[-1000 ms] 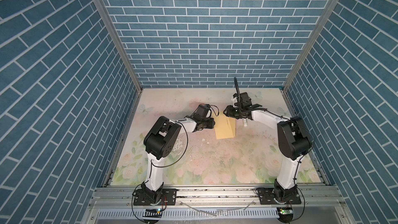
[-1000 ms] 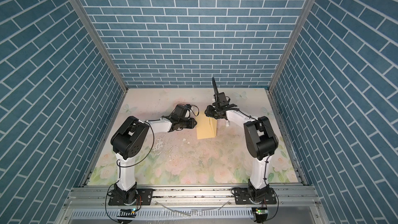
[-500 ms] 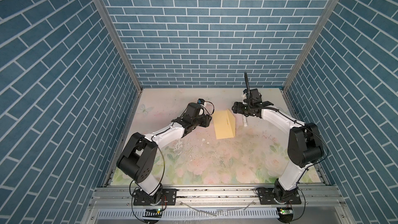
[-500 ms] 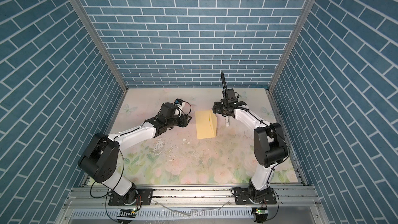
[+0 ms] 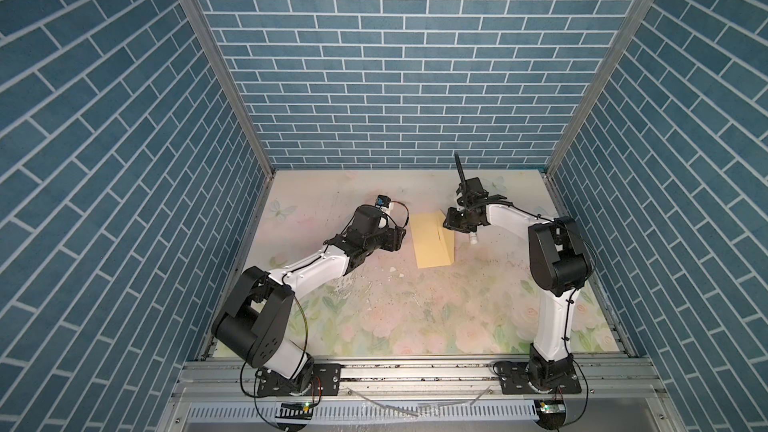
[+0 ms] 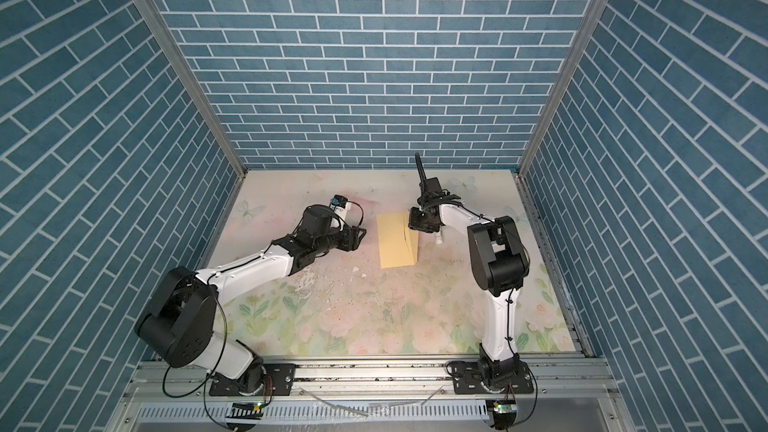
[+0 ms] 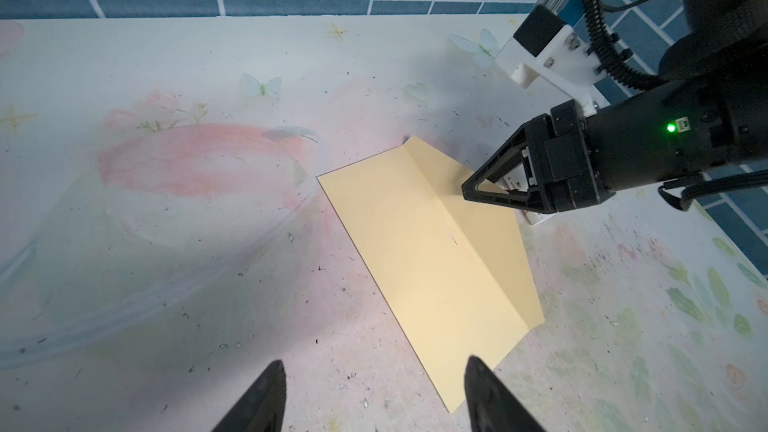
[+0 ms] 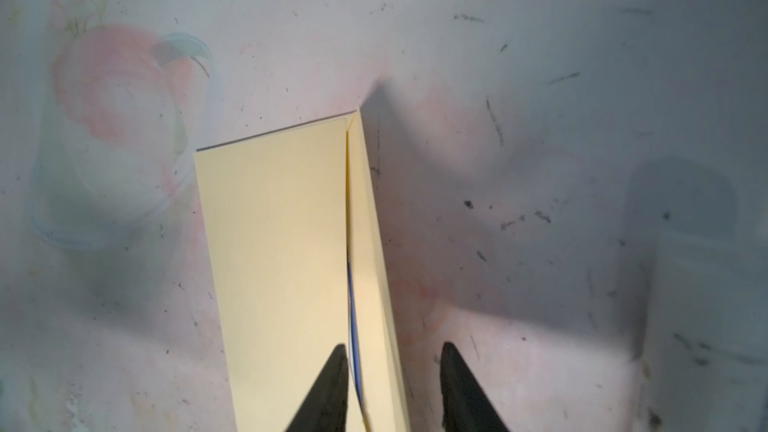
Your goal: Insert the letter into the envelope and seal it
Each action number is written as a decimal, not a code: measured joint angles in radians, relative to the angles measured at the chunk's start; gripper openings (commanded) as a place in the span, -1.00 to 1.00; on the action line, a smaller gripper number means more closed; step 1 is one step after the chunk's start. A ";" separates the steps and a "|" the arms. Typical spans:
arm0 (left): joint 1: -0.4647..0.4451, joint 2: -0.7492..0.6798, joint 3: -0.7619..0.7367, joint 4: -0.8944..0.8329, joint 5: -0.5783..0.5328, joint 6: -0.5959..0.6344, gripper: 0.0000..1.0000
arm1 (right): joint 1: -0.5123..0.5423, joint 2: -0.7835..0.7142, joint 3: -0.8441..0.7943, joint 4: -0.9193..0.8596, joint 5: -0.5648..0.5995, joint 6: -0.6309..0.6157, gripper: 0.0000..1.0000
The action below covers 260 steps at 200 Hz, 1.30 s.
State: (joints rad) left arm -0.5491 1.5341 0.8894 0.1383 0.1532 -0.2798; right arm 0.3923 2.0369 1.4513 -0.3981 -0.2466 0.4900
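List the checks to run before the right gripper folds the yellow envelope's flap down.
1. The white, blue-bordered paper letter is inside the long yellow paper envelope: ok, only its blue edge shows at the opening.
2. The flap is free to fold: ok, standing raised.
3. The right gripper is in place: ok, open, flap between its jaws.
4. The left gripper is out of the way: ok, open and empty.
5. Glue on the flap: cannot tell.
6. The small white tube lies off the envelope: ok.

a small white tube lay on the floral surface just beside the right hand; tiny white scraps lay well apart from it.
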 measured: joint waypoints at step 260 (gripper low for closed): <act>-0.209 0.047 0.203 -0.081 -0.107 0.181 0.31 | 0.113 -0.643 -0.623 0.453 0.350 0.442 0.58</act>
State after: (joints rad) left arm -0.7586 1.5810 1.0927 0.0570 0.0463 -0.0986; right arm 0.5049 1.3941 0.8288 0.0551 0.1036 0.9318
